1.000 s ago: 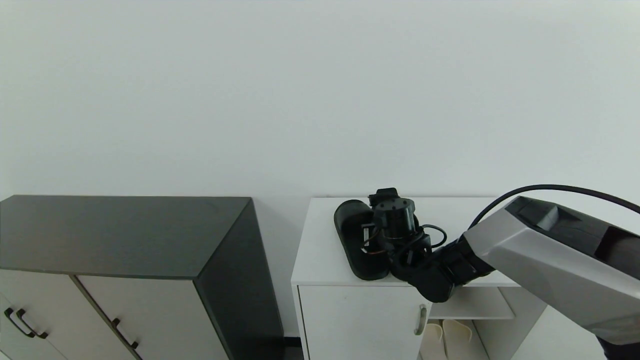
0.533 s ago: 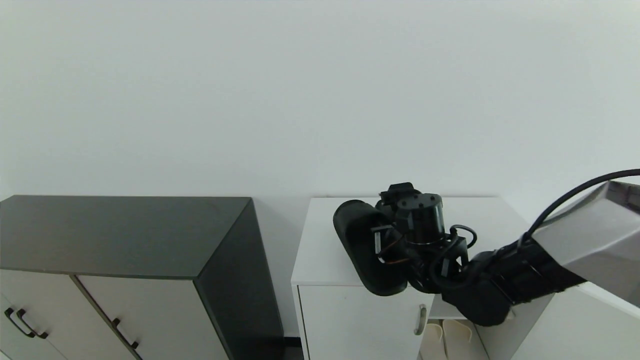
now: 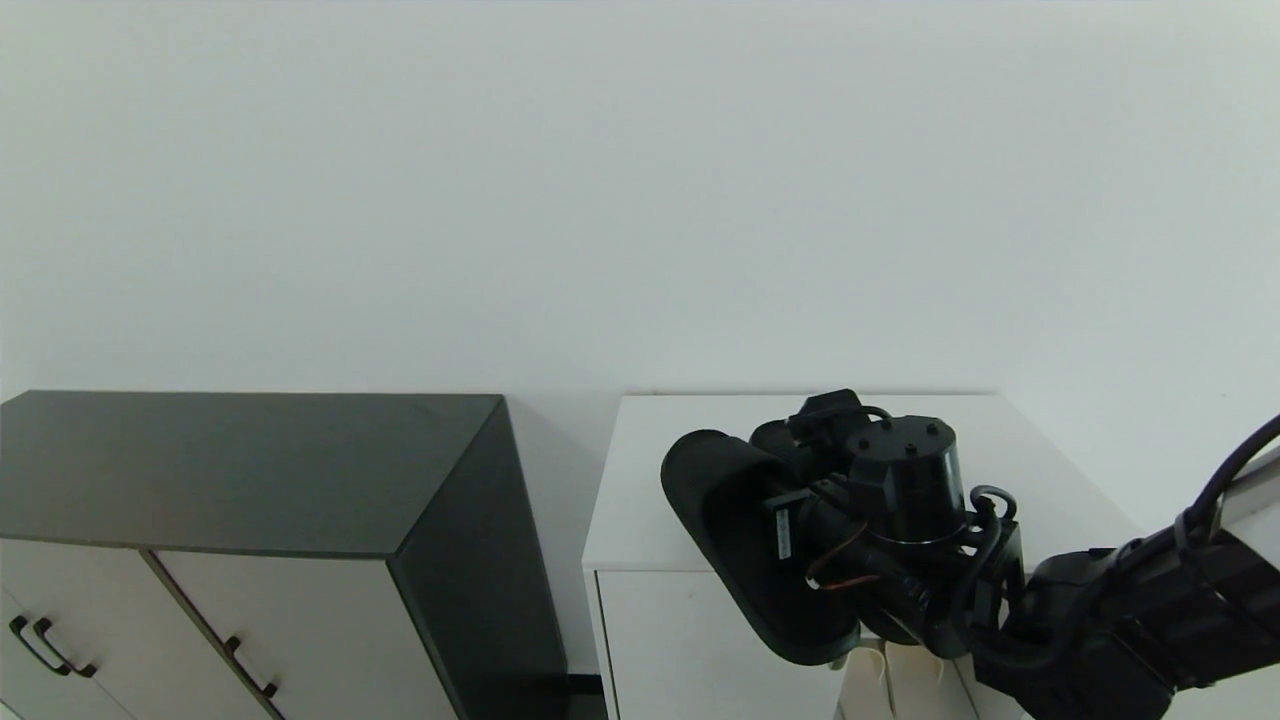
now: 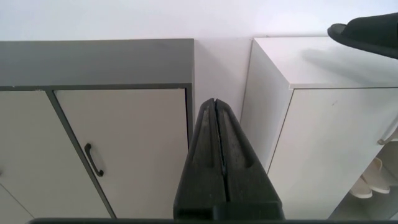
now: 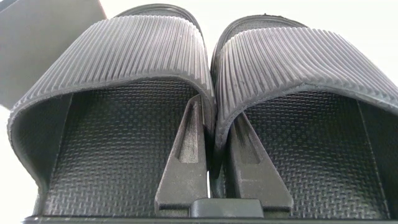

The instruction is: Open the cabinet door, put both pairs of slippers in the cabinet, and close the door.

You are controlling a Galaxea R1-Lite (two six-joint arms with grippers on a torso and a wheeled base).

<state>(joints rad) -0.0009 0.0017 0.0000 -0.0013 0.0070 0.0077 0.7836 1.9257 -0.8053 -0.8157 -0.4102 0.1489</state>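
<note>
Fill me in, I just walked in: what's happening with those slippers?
The right gripper is shut on a pair of black ribbed rubber slippers, one finger inside each, holding them in the air over the front edge of the white cabinet. A pair of white slippers sits inside its open side. The left gripper hangs shut and empty.

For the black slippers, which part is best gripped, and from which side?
The two touching inner strap walls, pinched together, one finger entering each strap opening. The black slippers sit side by side, so the right gripper carries both at once.
</note>
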